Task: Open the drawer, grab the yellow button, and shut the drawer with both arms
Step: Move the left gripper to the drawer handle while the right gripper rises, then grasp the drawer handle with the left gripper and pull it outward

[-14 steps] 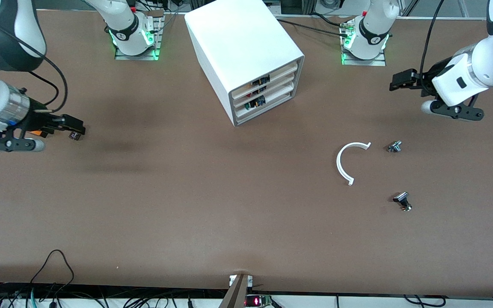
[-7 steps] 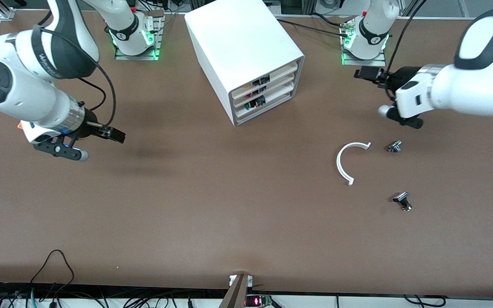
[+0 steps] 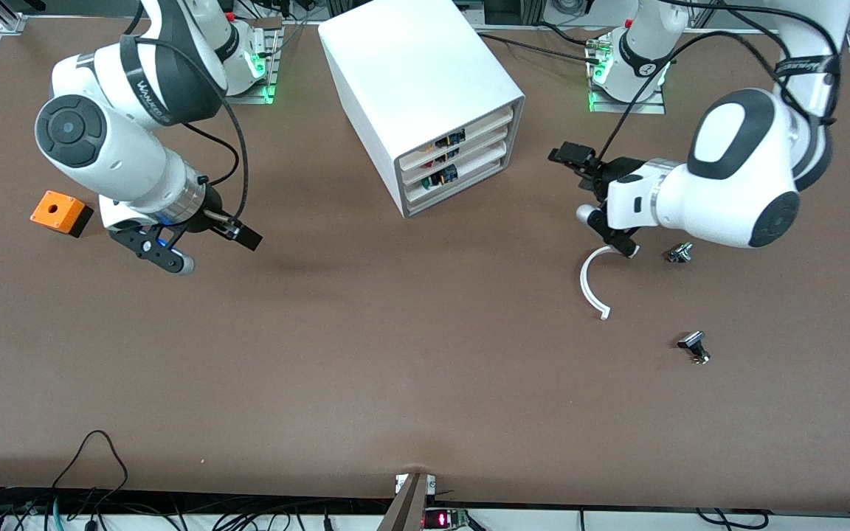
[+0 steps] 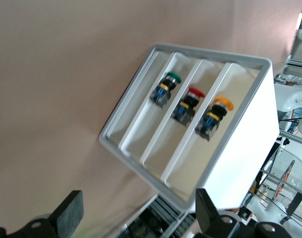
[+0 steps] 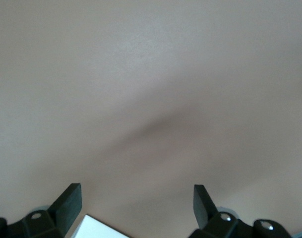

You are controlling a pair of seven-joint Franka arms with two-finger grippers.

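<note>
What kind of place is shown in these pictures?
Probably a robotics laboratory: two white arms are bolted to a brown table, a white cabinet holds push buttons, and loose cables run along the table edge.

Both arms (image 3: 727, 177) are glossy white shells with black joint bands and round black end caps. Grey lettering marks the bands, black cables loop along each forearm, and green lights glow at the bases. Each black end effector (image 3: 237, 232) carries flat black fingers (image 4: 69, 215).

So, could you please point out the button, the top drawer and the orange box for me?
button (image 4: 221, 104): left wrist view, its orange-yellow cap.
top drawer (image 3: 490, 121): front view, its white front edge.
orange box (image 3: 57, 209): front view, its top face.
</note>
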